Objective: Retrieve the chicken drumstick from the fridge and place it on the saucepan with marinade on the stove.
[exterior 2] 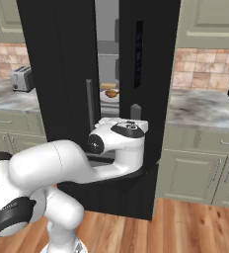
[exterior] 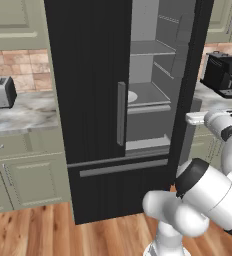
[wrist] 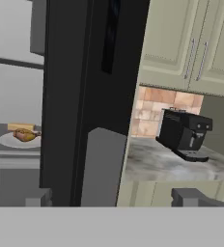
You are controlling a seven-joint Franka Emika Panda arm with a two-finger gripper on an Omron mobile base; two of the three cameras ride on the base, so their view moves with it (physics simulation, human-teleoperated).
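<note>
The fridge stands with its right door swung out, leaving a narrow gap onto pale shelves. That door's edge and long grey handle stand right before the fingers. Past the gap, the white plate with the chicken drumstick sits on a shelf, partly hidden by the door.

The fridge wears a matt black finish with a faint vertical grain, its handle brushed grey metal and its shelves smooth pale grey. Marbled stone countertops sit beneath a rough brick-tile wall. Painted sage cabinets look satin-smooth, the floor is glossy plank wood, and the toaster shows polished metal.
</note>
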